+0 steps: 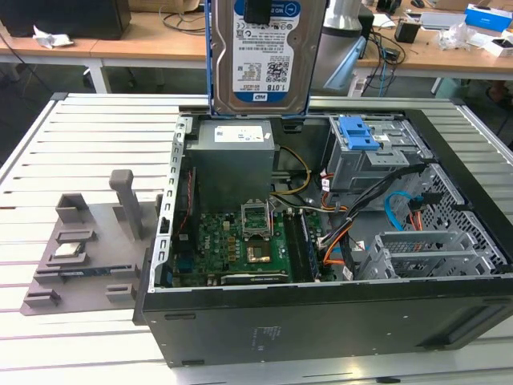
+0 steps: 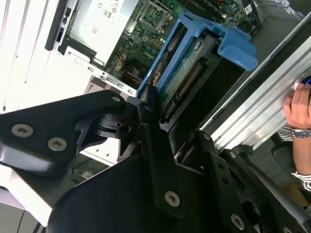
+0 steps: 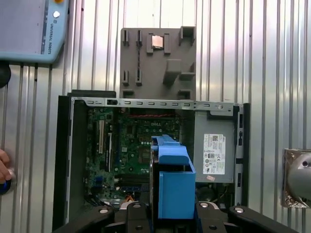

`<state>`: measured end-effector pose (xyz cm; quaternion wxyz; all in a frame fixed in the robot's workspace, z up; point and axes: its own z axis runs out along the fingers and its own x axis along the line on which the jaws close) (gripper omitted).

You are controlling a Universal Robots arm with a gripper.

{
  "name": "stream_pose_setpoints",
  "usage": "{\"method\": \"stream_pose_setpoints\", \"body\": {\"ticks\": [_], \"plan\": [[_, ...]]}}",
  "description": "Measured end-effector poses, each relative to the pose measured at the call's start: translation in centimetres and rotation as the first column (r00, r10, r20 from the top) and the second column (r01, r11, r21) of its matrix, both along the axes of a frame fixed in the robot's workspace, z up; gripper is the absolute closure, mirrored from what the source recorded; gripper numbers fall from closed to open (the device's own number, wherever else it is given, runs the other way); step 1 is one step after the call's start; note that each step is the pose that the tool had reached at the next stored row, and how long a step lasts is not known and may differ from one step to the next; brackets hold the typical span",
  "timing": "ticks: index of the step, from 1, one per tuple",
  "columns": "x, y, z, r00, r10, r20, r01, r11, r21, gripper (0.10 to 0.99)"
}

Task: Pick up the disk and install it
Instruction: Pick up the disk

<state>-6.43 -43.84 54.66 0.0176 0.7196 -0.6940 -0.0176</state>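
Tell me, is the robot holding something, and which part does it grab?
Yes, the gripper holds the disk by its top end. The disk hangs upright over the open computer case.

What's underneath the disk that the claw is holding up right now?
The disk hangs above the open computer case; the grey power supply and green motherboard lie below it. In the first wrist view its blue carrier covers the spot straight beneath.

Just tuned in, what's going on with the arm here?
The gripper is shut on the disk, holding it upright in the air above the open computer case. The disk is not yet in the drive bay. A person's hand is nearby, outside the case.
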Motion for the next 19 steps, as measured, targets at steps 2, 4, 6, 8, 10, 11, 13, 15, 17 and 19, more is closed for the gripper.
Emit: {"method": "stream_pose_setpoints", "body": {"ticks": [2,4,6,8,10,11,13,15,17,19], "plan": [[0.00,-0.35,-0.01,1.0000,0.000,0.0000,0.000,1.0000,0.000,0.722],[0.00,-0.76,-0.02,1.0000,0.000,0.0000,0.000,1.0000,0.000,0.722],[0.00,-1.08,-0.04,1.0000,0.000,0.0000,0.000,1.0000,0.000,0.722],[0.00,-1.63,-0.06,1.0000,0.000,0.0000,0.000,1.0000,0.000,0.722],[0.00,-2.12,-0.08,1.0000,0.000,0.0000,0.000,1.0000,0.000,0.722],[0.00,-2.30,-0.09,1.0000,0.000,0.0000,0.000,1.0000,0.000,0.722],[0.00,-3.02,-0.26,1.0000,0.000,0.0001,0.000,1.0000,0.000,0.722],[0.00,-3.34,-0.71,1.0000,0.000,0.0000,0.000,1.0000,0.000,0.722],[0.00,-3.59,-1.16,1.0000,0.000,0.0000,0.000,1.0000,0.000,0.722],[0.00,-3.90,-1.63,1.0000,0.000,0.0001,0.000,1.0000,0.000,0.722]]}}
